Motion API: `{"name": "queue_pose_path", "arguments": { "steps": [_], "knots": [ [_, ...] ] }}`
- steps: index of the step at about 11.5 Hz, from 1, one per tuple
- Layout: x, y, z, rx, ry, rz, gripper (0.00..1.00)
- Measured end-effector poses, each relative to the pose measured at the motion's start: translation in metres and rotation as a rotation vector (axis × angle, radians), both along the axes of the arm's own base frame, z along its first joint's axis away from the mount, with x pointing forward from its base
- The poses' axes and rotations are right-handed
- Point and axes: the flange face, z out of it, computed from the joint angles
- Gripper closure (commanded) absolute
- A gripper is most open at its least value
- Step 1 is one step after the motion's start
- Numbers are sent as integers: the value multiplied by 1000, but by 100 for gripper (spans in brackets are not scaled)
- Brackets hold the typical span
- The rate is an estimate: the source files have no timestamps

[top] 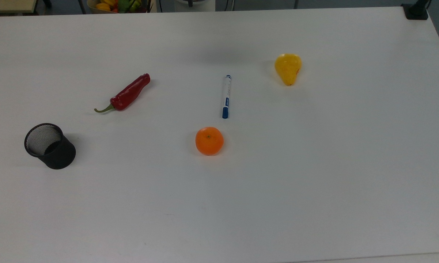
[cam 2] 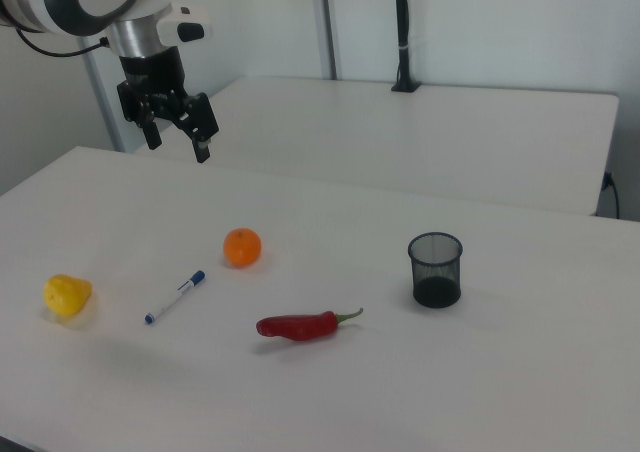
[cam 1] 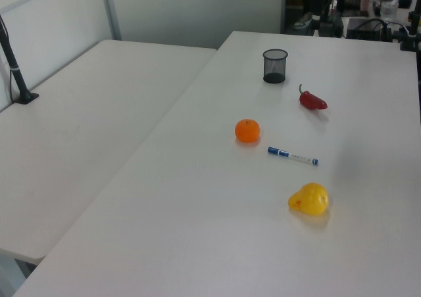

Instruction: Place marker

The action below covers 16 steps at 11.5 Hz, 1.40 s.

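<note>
The marker (top: 226,96) lies flat on the white table (top: 314,164), white barrel with its blue cap toward the top view's bottom; it also shows as marker (cam 1: 292,156) and marker (cam 2: 175,297). Only the right view shows my gripper (cam 2: 178,147). It hangs high above the table's far left part, well up and away from the marker, open with nothing between its fingers. A black mesh cup (top: 50,145) stands upright at the top view's left.
A red pepper (top: 126,94) lies left of the marker in the top view, an orange (top: 209,141) just below it, and a yellow pear (top: 288,68) to its upper right. A second white table (cam 1: 79,133) adjoins in the left view.
</note>
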Motion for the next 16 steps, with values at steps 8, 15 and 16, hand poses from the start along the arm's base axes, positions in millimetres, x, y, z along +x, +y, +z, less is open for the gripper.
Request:
{"name": "queue_pose_path", "arguments": {
  "steps": [8, 15, 16],
  "knots": [
    [-1, 0, 1, 0, -2, 1, 0],
    [-2, 4, -11, -2, 28, 22, 0],
    [-2, 8, -19, -4, 43, 43, 0]
  ]
}}
